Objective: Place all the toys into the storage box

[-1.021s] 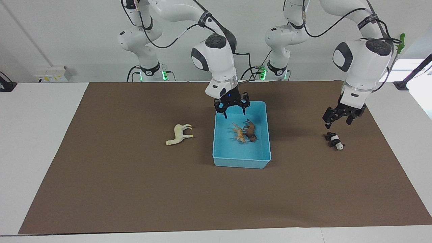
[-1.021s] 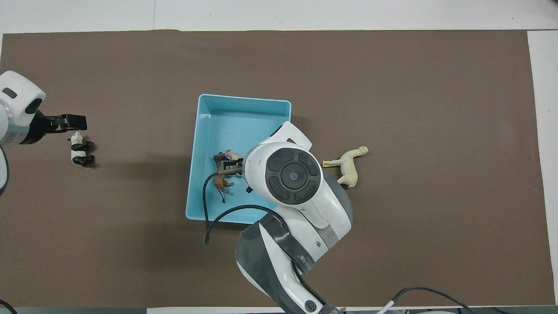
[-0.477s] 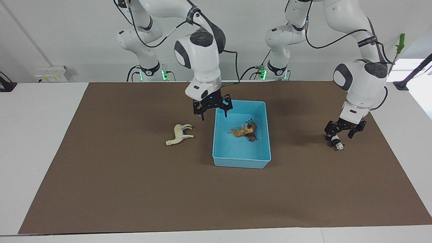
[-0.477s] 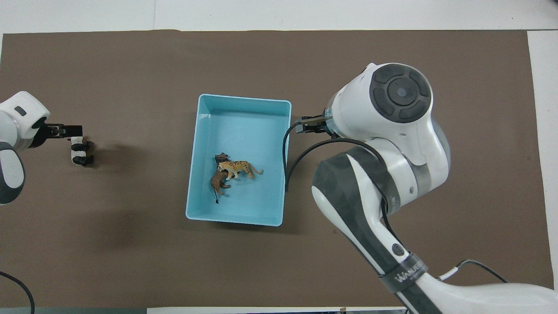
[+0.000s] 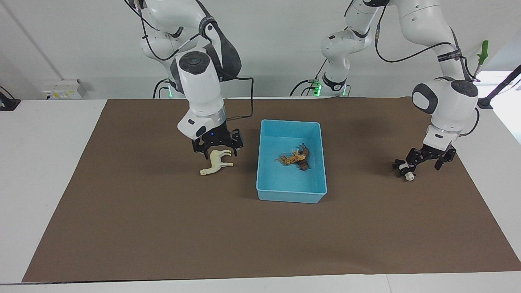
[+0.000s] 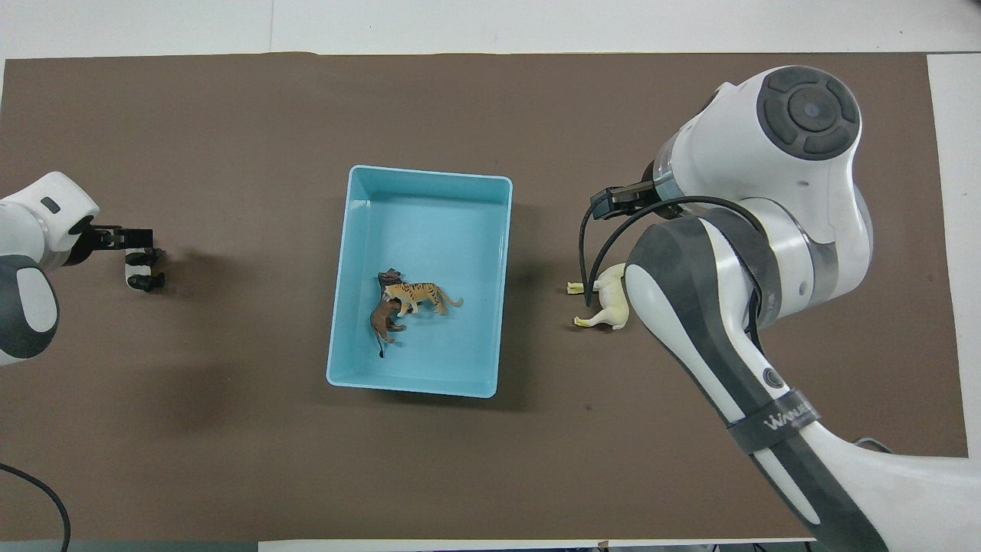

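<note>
Seen from across the table, a light blue rectangular plastic storage box [image 5: 291,191] sits mid-mat on a brown cloth [image 5: 163,228], holding an orange striped tiger figurine [image 5: 286,159] leaning against a brown lion-like figurine [image 5: 303,156]. The right gripper [image 5: 217,151] hangs high near a cream-white horse-like figurine [image 5: 215,162] lying beside the box toward the right arm's end, fingers spread wide and empty. The left gripper [image 5: 423,162] is at a black-and-white panda figurine [image 5: 405,170] toward the left arm's end, fingers wide; whether they touch it I cannot tell. From overhead, the tiger's stripes show clearly, but the right arm hides the horse's head and most of its gripper.
</note>
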`<action>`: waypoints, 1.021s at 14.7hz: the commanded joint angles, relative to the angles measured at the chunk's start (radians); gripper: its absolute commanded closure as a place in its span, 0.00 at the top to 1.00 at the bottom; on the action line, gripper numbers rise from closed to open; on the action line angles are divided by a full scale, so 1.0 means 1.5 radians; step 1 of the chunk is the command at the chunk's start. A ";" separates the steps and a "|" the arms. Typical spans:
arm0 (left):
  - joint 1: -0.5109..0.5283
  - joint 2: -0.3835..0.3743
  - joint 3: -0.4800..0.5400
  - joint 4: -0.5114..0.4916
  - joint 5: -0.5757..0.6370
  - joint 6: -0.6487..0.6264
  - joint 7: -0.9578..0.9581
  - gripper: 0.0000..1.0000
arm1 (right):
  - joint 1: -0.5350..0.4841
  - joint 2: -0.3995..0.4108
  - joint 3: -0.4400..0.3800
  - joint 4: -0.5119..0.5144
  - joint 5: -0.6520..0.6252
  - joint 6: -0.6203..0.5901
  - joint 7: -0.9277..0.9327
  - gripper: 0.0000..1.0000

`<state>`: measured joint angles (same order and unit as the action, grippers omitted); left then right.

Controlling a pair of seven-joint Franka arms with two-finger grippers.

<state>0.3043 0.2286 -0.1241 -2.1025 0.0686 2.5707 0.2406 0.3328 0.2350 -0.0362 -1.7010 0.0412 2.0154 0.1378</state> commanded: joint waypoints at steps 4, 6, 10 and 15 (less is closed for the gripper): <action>0.005 0.040 0.005 -0.015 0.006 0.055 0.000 1.00 | -0.009 -0.030 0.009 -0.110 0.003 0.016 -0.075 1.00; 0.003 0.040 0.005 -0.018 0.006 0.058 -0.003 1.00 | 0.001 -0.053 0.009 -0.170 0.003 0.045 -0.078 1.00; 0.002 0.039 0.005 -0.027 0.006 0.058 -0.004 1.00 | 0.009 -0.067 0.010 -0.248 0.004 0.133 -0.071 1.00; 0.001 0.036 0.005 -0.034 0.006 0.057 -0.005 0.53 | 0.017 -0.046 0.013 -0.258 0.011 0.197 -0.029 1.00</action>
<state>0.3065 0.2977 -0.1204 -2.1282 0.0686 2.6341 0.2401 0.3590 0.1670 -0.0238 -2.0590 0.0460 2.2529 0.0651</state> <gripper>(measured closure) 0.084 0.000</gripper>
